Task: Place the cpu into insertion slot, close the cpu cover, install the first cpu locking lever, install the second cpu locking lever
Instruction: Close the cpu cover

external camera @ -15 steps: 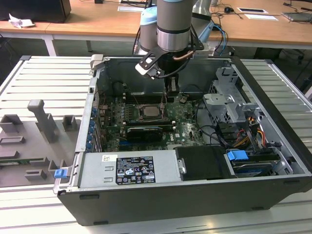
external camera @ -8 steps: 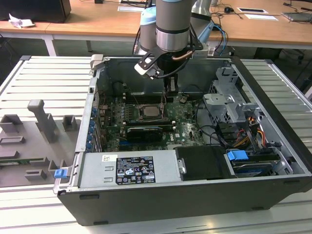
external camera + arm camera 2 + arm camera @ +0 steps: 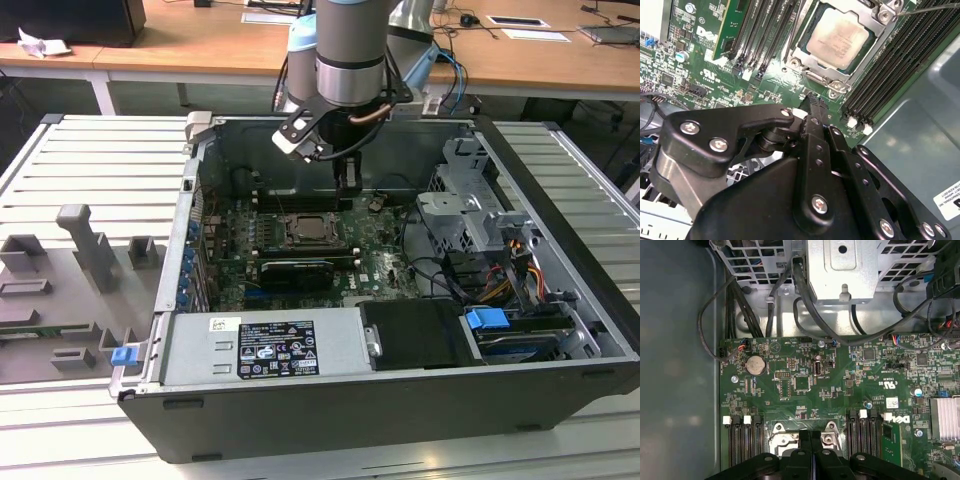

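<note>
In the exterior view the gripper point(image 3: 348, 185) is hanging inside the open computer case point(image 3: 560, 330), just beyond the insertion slot point(image 3: 322, 241). In the second wrist view the cpu point(image 3: 840, 39) is lying seated in that slot, the cpu cover point(image 3: 816, 77) framing it, a thin locking lever point(image 3: 927, 8) standing free beside it. In the first wrist view the gripper's fingers point(image 3: 805, 440) are showing pressed together, pinching nothing. The likely risk is the closed tips scraping the cover or the memory slots point(image 3: 765, 30), or slipping off so thin a lever.
</note>
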